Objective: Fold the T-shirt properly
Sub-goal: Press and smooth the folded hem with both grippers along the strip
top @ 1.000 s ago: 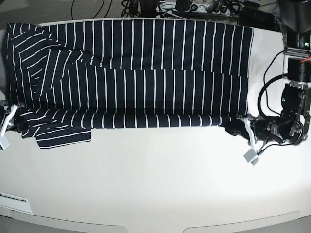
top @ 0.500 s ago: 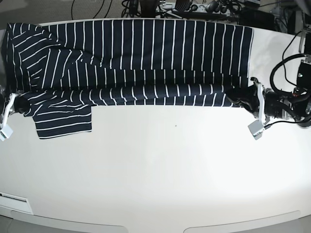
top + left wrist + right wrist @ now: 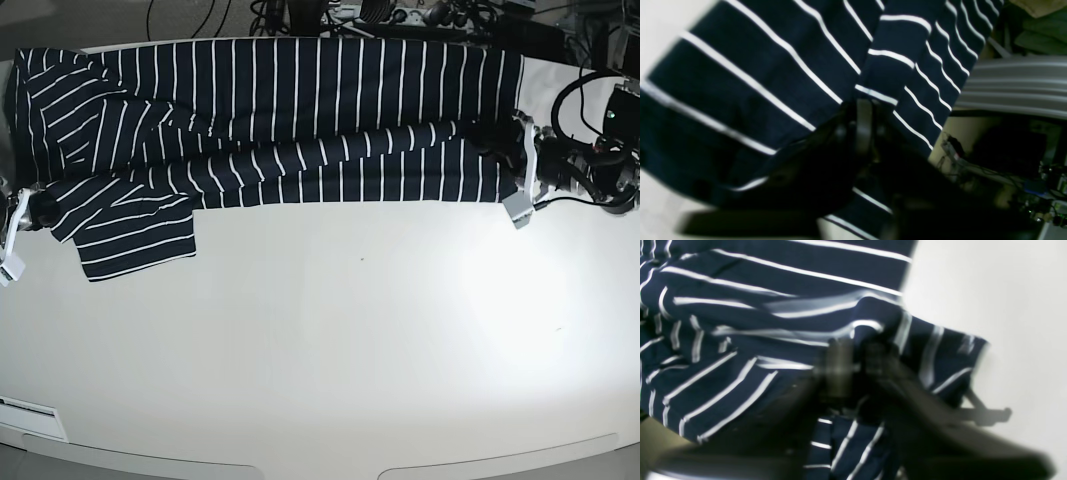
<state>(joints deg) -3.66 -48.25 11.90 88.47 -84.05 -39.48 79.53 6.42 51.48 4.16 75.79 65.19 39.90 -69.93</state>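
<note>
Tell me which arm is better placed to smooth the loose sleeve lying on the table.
Right. The right gripper sits beside the sleeve of the T-shirt; the left gripper is at the opposite end.

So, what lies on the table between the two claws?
In the base view, only the T-shirt spans from the right claw to the left claw; nothing else lies on the table there.

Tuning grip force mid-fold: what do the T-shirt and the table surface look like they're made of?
T-shirt: soft thin fabric, probably cotton knit, matte; it drapes, bunches and wrinkles along the folded edge. Table: hard smooth white surface, perhaps laminate, with a soft sheen under the light.
</note>
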